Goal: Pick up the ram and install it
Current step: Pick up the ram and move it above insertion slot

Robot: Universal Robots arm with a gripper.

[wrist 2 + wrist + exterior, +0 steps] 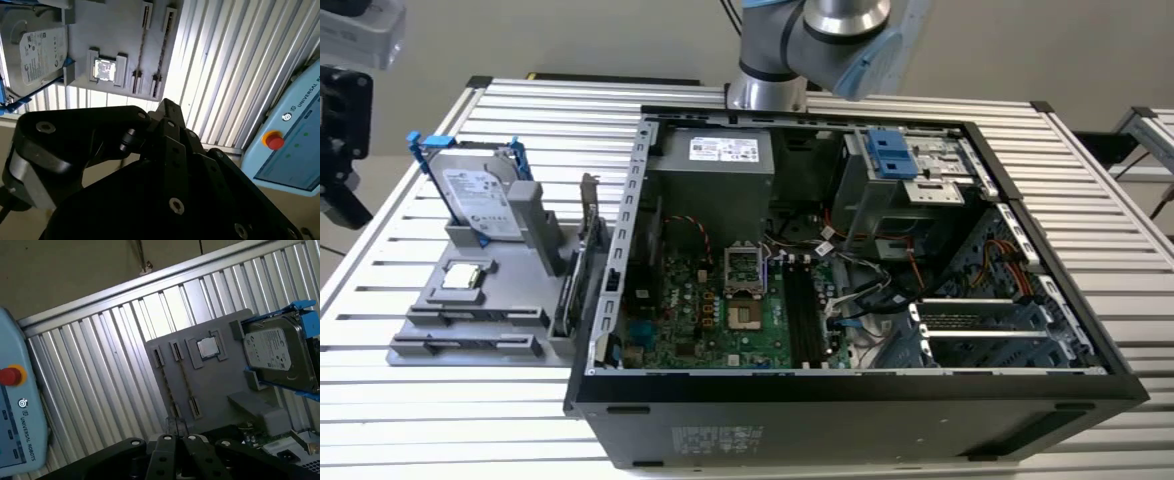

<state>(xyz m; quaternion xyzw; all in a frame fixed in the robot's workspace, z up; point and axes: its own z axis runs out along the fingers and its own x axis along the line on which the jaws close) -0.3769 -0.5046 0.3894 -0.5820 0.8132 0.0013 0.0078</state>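
Hovering well apart from ram (184, 381), on-edge in slot along grey fixture (215, 385) edge; gripper (178, 435) closed; hard drive (275, 352) label white.

Ext. view high, angled down on PC case (854, 395) w/ tray (507, 300); both wrist views share tray.

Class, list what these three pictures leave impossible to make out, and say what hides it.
Ram, first wrist view: edge-on in the grey holder, so its chips are hidden.
Arm, exterior view: cut off by the top edge.
Hard drive, first wrist view: its blue frame runs off the edge.
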